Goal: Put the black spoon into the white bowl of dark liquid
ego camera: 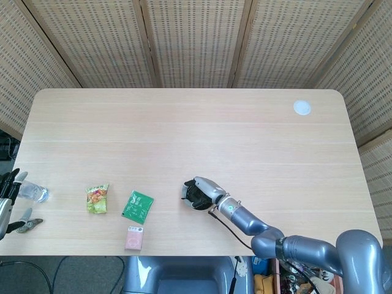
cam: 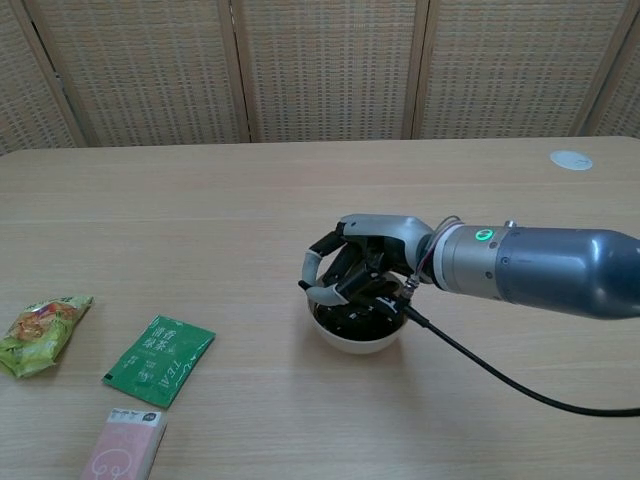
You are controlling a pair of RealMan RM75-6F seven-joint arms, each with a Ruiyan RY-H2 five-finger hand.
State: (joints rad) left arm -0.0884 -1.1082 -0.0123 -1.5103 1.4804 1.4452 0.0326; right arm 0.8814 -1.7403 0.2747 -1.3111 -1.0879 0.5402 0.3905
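The right hand (cam: 358, 272) sits low over the white bowl (cam: 357, 335), fingers curled. I cannot tell if it holds the black spoon. Next, let go gently.
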